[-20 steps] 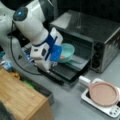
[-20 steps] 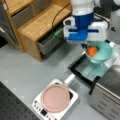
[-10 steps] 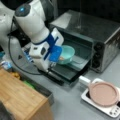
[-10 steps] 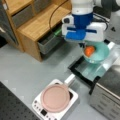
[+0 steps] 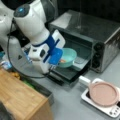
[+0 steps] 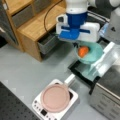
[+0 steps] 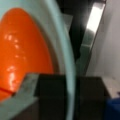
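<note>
No legible brand or label appears on any item. One gripper (image 6: 76, 45) is clamped on the rim of one teal bowl (image 6: 93, 51), which holds one orange object (image 6: 83, 51) and sits over the open door (image 5: 67, 72) of one toaster oven (image 5: 95, 37); the wrist view shows a finger (image 7: 22, 85) set against the bowl's rim. On the grey counter (image 6: 27, 67) one white induction cooker carries one pink pan (image 6: 55, 97) near the oven's door, with one wooden cabinet (image 6: 37, 27) at the counter's far edge.
</note>
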